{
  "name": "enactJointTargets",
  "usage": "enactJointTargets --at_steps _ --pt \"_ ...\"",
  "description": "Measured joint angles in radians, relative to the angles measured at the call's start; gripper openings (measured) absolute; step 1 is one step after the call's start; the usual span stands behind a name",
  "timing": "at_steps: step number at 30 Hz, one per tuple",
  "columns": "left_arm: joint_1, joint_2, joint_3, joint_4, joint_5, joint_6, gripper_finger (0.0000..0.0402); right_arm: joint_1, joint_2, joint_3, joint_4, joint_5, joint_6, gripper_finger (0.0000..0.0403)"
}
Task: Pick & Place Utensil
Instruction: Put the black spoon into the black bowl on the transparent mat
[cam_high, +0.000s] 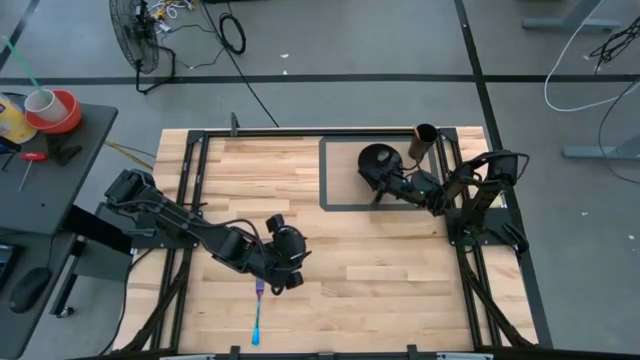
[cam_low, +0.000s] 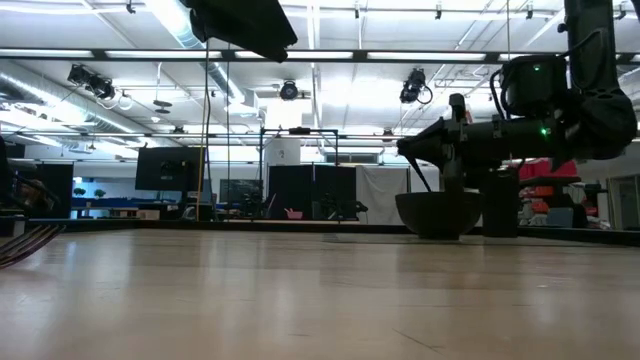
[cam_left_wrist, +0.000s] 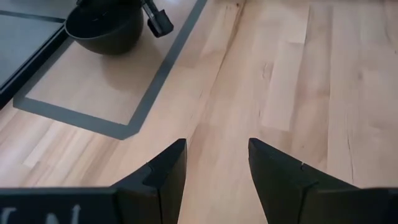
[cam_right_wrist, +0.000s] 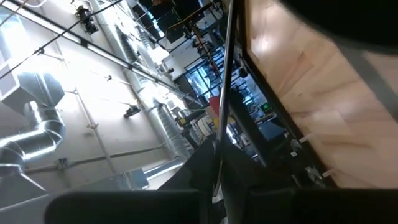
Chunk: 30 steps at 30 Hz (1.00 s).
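Observation:
A thin metal utensil (cam_right_wrist: 225, 87) is in my right gripper (cam_high: 382, 188), which is shut on it beside the black bowl (cam_high: 376, 160) inside the taped rectangle at the table's far right. In the low view the right gripper (cam_low: 408, 148) hovers level over the bowl (cam_low: 440, 212), and the utensil's dark shaft (cam_low: 424, 176) slants down into it. A second utensil, blue with a purple end (cam_high: 258, 315), lies flat on the wood near the near edge. My left gripper (cam_high: 288, 266) is open just above and to the right of it; my left gripper (cam_left_wrist: 216, 168) has only bare wood between its fingers. My right gripper pinches the metal utensil's thin shaft (cam_right_wrist: 219, 163) between its two fingers (cam_right_wrist: 239, 177), and the shaft runs on well beyond them. It comes in level from the table's right side. The utensil is lifted clear of the table and slants down, its lower end (cam_low: 430, 190) inside the bowl.
A dark cylindrical cup (cam_high: 423, 140) stands at the far right corner beside the bowl. Grey tape (cam_high: 322, 175) marks a rectangle around the bowl. The black frame rails (cam_high: 190, 160) run along the table's sides. Bare wood stretches across the middle (cam_high: 380, 270).

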Motion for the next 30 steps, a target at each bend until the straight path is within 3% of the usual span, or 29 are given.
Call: enactJointTargets --at_steps 6,30 --pt "0.003 0.000 0.000 0.011 0.000 0.000 0.0177 0.017 0.000 0.045 -0.022 0.034 -0.004 0.0023" --pt "0.004 0.000 0.000 0.040 0.001 0.000 0.0177 0.043 -0.001 0.053 -0.149 0.006 0.026 0.0023"
